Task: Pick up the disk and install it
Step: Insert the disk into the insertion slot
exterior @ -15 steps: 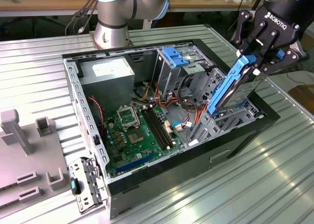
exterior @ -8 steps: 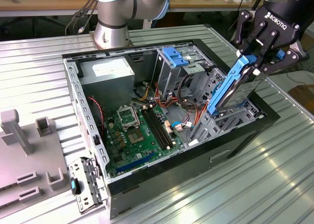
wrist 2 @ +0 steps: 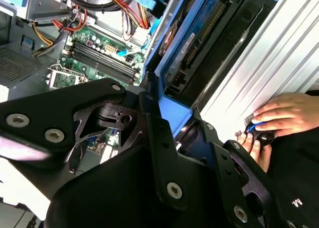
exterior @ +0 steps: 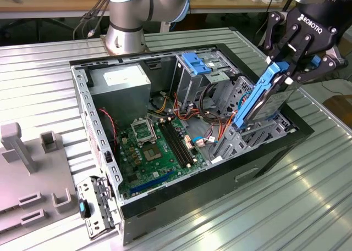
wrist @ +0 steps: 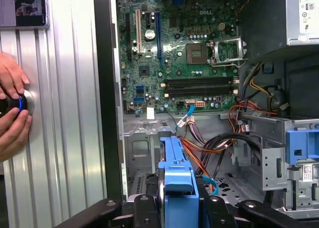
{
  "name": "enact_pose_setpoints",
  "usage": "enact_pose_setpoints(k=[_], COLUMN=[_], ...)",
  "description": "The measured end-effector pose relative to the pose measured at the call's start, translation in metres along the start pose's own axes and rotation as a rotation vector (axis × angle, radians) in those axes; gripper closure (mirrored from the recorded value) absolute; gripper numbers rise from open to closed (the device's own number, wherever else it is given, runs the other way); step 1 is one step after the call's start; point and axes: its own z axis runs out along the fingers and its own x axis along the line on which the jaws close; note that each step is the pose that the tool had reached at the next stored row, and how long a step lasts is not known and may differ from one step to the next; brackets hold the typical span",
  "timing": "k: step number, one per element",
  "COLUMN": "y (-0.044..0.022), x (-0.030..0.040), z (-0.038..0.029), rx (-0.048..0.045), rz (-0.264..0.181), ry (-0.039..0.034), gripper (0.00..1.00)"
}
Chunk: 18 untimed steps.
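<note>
In the exterior view, the black jaws are clamped on the upper end of the disk [exterior: 263, 100], gripping its blue carrier rail. The disk stands tilted at the exterior view's right side of the open computer case [exterior: 165, 218]. Its lower end reaches down into the grey metal bay there, though I cannot tell whether it touches the bay. The motherboard [exterior: 151, 144] lies on the case floor, the power supply [exterior: 121, 78] sits in the far corner, and a blue caddy [exterior: 197, 61] tops the drive cage. The case rests on a ribbed metal desk [exterior: 308, 196].

In the second wrist view, the disk [wrist 2: 179, 43] runs away from the jaws, with its blue rail along the edge and the motherboard [wrist 2: 94, 58] beside it. A person's hand [wrist 2: 281, 115] rests on a dark round knob [wrist 2: 260, 134] on the desk [wrist 2: 279, 43].

In the first wrist view, the blue rail end of the disk [wrist: 177, 175] sits between the jaws, above cables and the bay. The hand [wrist: 11, 78] cups the knob [wrist: 15, 104].
</note>
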Motion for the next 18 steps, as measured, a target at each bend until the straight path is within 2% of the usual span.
enact_pose_setpoints(k=[3, 8, 18], y=[0.0001, 0.0021, 0.0012], x=[0.0011, 0.0014, 0.0017], z=[0.0001, 0.002, 0.0106], rx=[0.0, -0.0014, -0.0045], rz=[-0.003, -0.055, -0.055], ry=[-0.0001, -0.0022, -0.0115], gripper=[0.63, 0.63, 0.63])
